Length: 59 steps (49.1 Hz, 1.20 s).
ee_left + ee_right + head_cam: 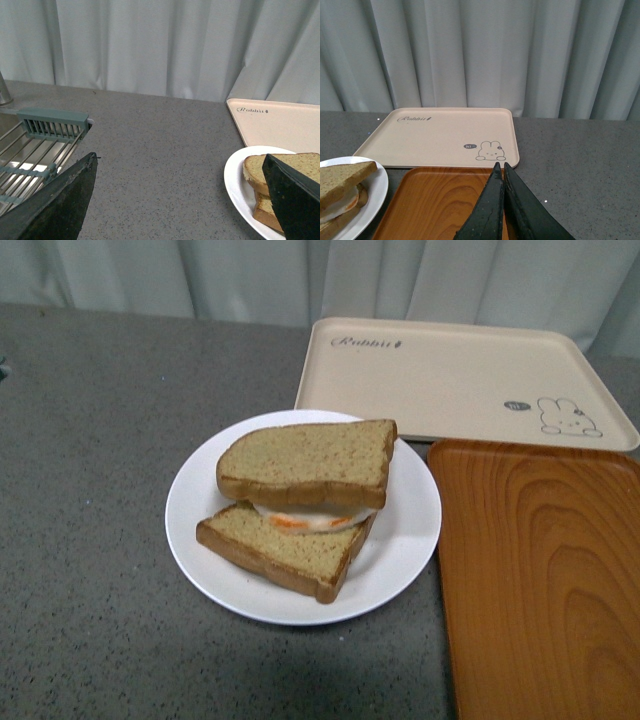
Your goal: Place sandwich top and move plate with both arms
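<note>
The sandwich top (310,461) lies askew on a fried egg and a lower bread slice (285,550), all on the white plate (400,540) at the table's middle. Neither arm shows in the front view. In the left wrist view my left gripper (180,162) is open and empty over bare table, its right finger in front of the sandwich top (280,165) and the plate (235,175). In the right wrist view my right gripper (500,166) is shut on nothing, above the orange tray's far edge, with the plate (375,192) and the sandwich top (342,177) off to one side.
A beige rabbit tray (460,380) lies behind the plate and an orange wood-grain tray (545,580) to its right. Grey curtains hang at the back. The left wrist view shows a sink with a wire rack (35,155) left of the table top.
</note>
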{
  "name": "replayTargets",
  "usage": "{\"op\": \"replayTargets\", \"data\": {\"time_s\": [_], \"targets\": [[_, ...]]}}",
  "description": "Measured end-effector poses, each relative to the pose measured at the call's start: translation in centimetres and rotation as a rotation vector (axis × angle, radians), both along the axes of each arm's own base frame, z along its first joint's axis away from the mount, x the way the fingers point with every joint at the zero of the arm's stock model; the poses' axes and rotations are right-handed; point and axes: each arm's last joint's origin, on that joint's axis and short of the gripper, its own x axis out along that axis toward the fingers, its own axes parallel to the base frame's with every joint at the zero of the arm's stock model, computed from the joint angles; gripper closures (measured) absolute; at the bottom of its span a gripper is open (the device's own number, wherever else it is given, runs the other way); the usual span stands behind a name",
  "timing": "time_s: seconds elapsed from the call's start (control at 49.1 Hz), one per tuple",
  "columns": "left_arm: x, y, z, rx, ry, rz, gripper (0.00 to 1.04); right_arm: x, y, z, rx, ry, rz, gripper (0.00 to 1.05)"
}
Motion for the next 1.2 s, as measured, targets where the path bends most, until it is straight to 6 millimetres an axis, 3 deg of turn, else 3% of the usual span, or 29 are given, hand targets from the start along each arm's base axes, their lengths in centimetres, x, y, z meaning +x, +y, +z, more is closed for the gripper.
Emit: {"op": "replayTargets", "data": {"time_s": [0.346, 0.733, 0.794, 0.855, 0.937, 1.038, 1.201], "targets": [[0.0, 0.0, 0.0, 0.0, 0.0, 0.0, 0.06, 0.0, 0.0, 0.0, 0.0, -0.001, 0.0, 1.03], [0.0, 0.0, 0.0, 0.0, 0.0, 0.001, 0.06, 0.0, 0.0, 0.0, -0.001, -0.001, 0.0, 0.48], [0.1, -0.1, -0.2, -0.122, 0.166, 0.036, 0.06, 0.0, 0.0, 0.0, -0.001, 0.0, 0.0, 0.35], [1.0, -0.5, -1.1, -0.357, 0.356, 0.089, 0.06, 0.0, 0.0, 0.0, -0.001, -0.002, 0.0, 0.21], [2.8, -0.9, -1.9, -0.595, 0.419, 0.137, 0.06, 0.0, 0.0, 0.0, 0.0, -0.002, 0.0, 0.07], [5.1, -1.5, -3.2, -0.738, 0.461, 0.176, 0.06, 0.0, 0.0, 0.0, 0.0, -0.002, 0.0, 0.09], [7.8, -3.0, -5.4, -0.793, 0.549, 0.156, 0.06, 0.0, 0.0, 0.0, -0.001, -0.002, 0.0, 0.09]]}}
